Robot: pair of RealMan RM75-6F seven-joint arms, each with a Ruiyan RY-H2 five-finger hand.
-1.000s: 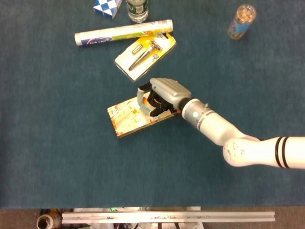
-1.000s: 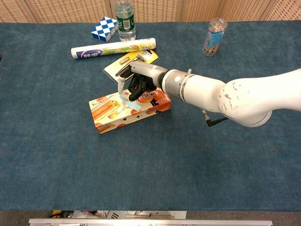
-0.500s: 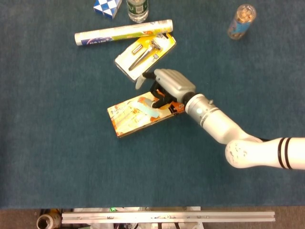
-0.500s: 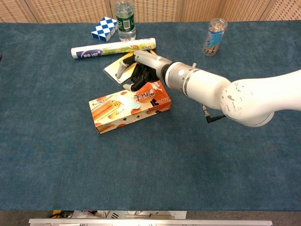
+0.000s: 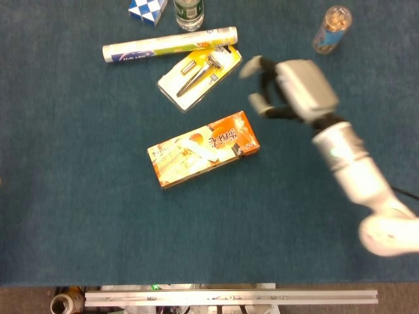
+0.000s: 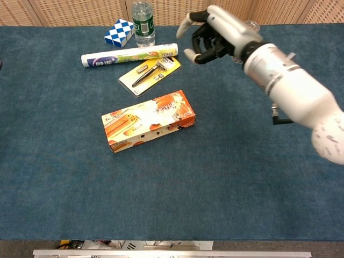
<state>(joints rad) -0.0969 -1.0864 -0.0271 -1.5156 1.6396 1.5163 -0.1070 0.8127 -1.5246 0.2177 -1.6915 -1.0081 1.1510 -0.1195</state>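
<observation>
Fingers (image 5: 256,101) off orange box (image 5: 203,148), right hand (image 6: 215,32) lifted away

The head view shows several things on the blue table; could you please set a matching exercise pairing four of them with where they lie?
Things:
1. orange box
2. razor pack
3. right hand
4. clear jar

Places:
A. far right of the table, standing apart
B. raised above the table, holding nothing
C. beside the long tube, on its near side
D. mid-table, lying flat, nearest the camera

Pairs: 1-D, 2-C, 3-B, 4-A
</observation>
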